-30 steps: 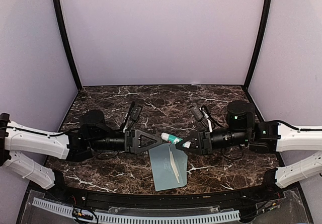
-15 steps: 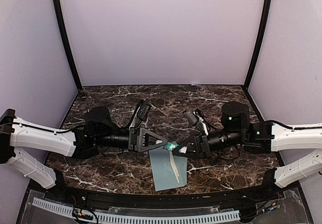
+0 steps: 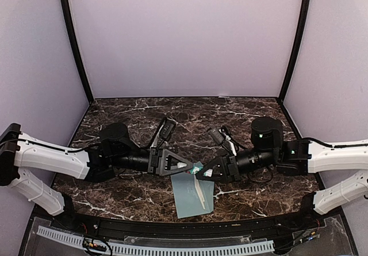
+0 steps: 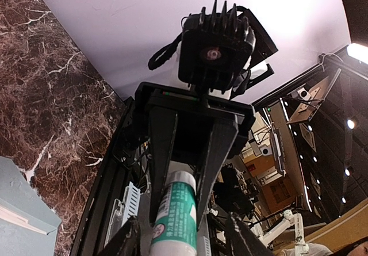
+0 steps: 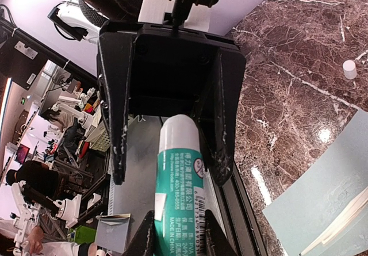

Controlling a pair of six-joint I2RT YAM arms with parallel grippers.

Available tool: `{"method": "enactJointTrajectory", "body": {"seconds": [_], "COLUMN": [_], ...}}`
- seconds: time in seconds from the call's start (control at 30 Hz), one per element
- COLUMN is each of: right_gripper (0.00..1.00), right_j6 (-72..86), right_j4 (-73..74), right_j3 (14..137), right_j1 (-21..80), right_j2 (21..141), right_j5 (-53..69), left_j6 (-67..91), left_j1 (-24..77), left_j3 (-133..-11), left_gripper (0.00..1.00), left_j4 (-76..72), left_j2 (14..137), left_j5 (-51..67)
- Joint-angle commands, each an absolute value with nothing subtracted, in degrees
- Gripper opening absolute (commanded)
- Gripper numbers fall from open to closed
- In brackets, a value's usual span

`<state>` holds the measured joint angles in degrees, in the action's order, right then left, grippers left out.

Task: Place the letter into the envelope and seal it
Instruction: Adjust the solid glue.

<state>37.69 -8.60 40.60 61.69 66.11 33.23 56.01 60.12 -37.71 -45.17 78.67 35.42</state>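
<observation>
Above the grey-teal paper envelope (image 3: 184,197), right fingers (image 5: 145,241) clamp the white-and-green glue stick (image 5: 178,175); half-wide left fingers (image 4: 125,241) should close squarely on its end.

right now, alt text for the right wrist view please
The right hand grips a white-and-green glue stick, its white end between the open fingers of the left hand. Marble table and a corner of the pale envelope show at right.

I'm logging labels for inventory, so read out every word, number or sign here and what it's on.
"MADE IN CHINA": on the white-and-green plastic glue stick.
Chinese characters, fine print and barcode digits on the same stick: too small to read.
Pale grey-teal paper envelope: no text visible.
</observation>
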Motion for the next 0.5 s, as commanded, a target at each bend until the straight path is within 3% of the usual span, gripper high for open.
{"method": "enactJointTrajectory", "body": {"seconds": [0.0, 0.47], "right_gripper": [0.04, 0.06], "right_j6": [36.79, 36.88], "right_j4": [-11.07, -11.04], "right_j3": [42.29, 42.00], "right_j1": [61.37, 61.41], "right_j2": [65.83, 64.87], "right_j5": [33.40, 31.06], "left_j6": [55.99, 56.56], "left_j1": [60.71, 60.74], "left_j3": [-39.63, -39.06], "left_gripper": [0.48, 0.14], "left_j4": [-46.63, -48.04], "left_j2": [79.10, 78.92], "left_j5": [37.32, 36.80]}}
